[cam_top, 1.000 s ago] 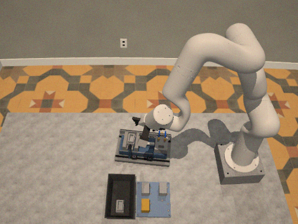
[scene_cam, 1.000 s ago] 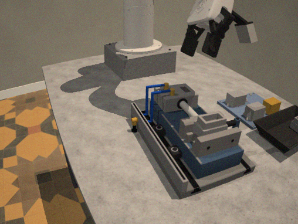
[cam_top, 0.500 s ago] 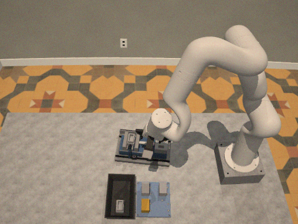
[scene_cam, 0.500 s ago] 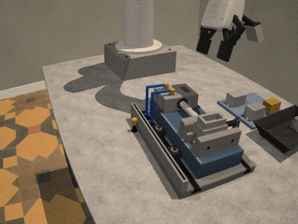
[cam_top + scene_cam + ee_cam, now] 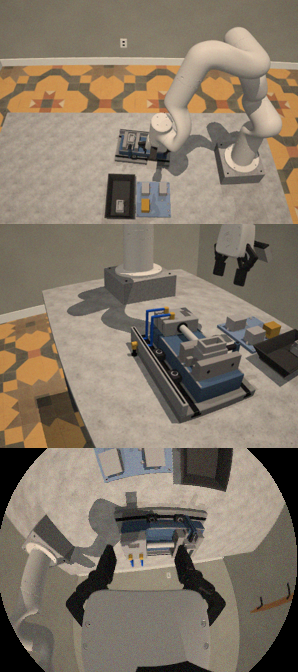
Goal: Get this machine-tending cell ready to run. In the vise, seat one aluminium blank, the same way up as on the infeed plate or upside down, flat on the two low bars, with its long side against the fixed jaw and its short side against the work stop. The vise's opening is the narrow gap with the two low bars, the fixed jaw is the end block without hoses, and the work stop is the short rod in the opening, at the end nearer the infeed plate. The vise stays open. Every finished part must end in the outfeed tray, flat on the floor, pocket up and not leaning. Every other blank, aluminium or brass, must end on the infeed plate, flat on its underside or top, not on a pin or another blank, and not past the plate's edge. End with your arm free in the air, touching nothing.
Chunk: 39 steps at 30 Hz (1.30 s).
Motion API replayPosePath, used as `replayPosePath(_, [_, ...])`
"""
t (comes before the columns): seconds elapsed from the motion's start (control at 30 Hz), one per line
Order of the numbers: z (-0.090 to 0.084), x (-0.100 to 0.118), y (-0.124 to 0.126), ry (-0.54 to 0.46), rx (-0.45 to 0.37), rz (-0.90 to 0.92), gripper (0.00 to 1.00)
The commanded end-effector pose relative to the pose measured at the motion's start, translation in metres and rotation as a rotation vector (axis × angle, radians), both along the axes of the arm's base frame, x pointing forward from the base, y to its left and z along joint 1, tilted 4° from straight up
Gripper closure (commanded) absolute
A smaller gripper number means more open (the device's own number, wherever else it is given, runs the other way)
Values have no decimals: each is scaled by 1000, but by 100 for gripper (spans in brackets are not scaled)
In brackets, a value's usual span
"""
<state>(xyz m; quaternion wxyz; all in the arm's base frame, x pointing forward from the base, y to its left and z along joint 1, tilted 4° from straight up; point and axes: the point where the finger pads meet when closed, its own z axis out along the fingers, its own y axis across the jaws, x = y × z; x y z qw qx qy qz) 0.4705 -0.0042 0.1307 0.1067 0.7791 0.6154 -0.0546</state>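
My gripper (image 5: 232,272) hangs open and empty, high above the table and apart from everything; it also shows in the wrist view (image 5: 145,569). Below it stands the blue and grey vise (image 5: 190,359), also in the wrist view (image 5: 160,534). A grey finished part (image 5: 212,342) with its pocket up sits in the vise opening, next to the fixed jaw (image 5: 218,365). The blue infeed plate (image 5: 153,199) holds two aluminium blanks (image 5: 145,188) (image 5: 163,189) and one brass blank (image 5: 145,205), all lying flat. The black outfeed tray (image 5: 121,196) holds one finished part (image 5: 119,206).
Blue hoses (image 5: 152,322) rise at the vise's end nearer the arm's base (image 5: 139,282). A grey rail (image 5: 159,370) with a small yellow-topped post (image 5: 134,345) runs along the vise's left side. The tray and the plate stand side by side near the table's front edge.
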Motion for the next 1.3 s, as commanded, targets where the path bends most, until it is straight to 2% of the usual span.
replayPosePath(0.0, [-2,-1,19,19,54,11,0])
replayPosePath(0.1, [-4,-2,38,21,96,23,0])
replayPosePath(0.43, [-6,-1,75,15,176,46,0])
replayPosePath(0.8, [-6,-1,80,13,187,49,0])
replayPosePath(0.83, [-6,-1,80,13,187,49,100])
replayPosePath(1.27, [-6,-1,80,13,187,49,100])
